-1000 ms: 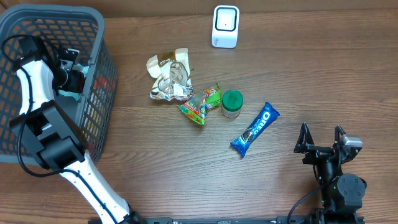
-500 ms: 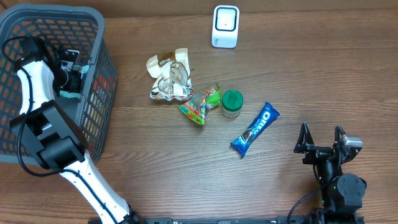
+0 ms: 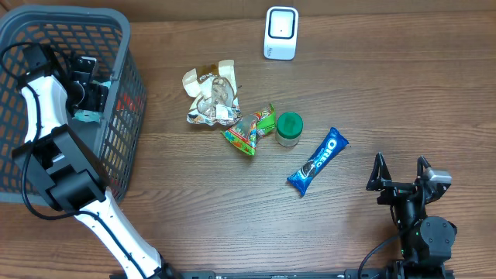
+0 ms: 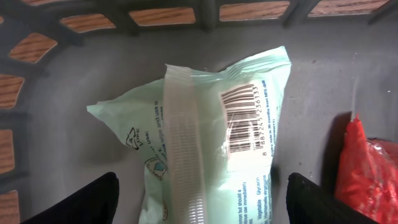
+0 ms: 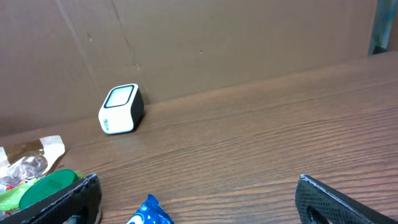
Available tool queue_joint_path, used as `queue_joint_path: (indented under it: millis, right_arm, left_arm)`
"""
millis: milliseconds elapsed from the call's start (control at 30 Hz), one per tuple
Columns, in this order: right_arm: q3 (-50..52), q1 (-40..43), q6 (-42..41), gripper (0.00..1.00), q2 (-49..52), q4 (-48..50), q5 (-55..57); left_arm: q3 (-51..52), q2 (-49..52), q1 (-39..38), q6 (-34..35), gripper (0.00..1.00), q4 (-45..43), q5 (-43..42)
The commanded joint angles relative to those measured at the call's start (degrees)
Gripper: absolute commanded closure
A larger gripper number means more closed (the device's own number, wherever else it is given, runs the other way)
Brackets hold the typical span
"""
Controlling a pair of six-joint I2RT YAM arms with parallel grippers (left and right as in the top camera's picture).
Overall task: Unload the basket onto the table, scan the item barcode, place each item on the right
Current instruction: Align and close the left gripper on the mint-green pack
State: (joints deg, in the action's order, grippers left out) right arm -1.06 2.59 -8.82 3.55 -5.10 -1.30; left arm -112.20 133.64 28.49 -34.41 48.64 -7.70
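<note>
At ten o'clock on the tabletop (image 3: pixel 372 93) stands a grey basket (image 3: pixel 128 108). Inside it the left claw (image 4: pixel 202 190) hangs wide open, gripping nothing, its fingers (image 4: pixel 93 202) on either side of a mint-green packet (image 4: pixel 186 162) lying on the basket floor with its barcode (image 4: pixel 241 118) facing up. A red packet (image 4: pixel 367 168) lies at the packet's three o'clock. Near the tabletop's centre lie a crumpled wrapper (image 3: pixel 211 94), a green candy bag (image 3: pixel 249 130), a green-lidded jar (image 3: pixel 289 128) and a blue cookie pack (image 3: pixel 318 160). The white scanner (image 3: pixel 280 32) sits at twelve o'clock. At four o'clock the right claw (image 3: pixel 401 164) is spread fully, empty.
</note>
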Motion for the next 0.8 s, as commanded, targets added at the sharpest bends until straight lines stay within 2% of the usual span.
queue_joint_path:
  millis: [0, 433, 767]
  right_arm:
    - [0.6, 0.0, -0.2, 0.0, 0.0, 0.5, -0.3]
    - [0.6, 0.0, -0.2, 0.0, 0.0, 0.4, -0.3]
    - [0.6, 0.0, -0.2, 0.0, 0.0, 0.5, -0.3]
  left_arm:
    - [0.3, 8.1, -0.8, 1.4, 0.23, 0.3, -2.2]
    - [0.3, 8.1, -0.8, 3.2, 0.3, 0.9, -2.9]
    - [0.4, 8.6, -0.8, 3.8, 0.31, 0.8, -2.9]
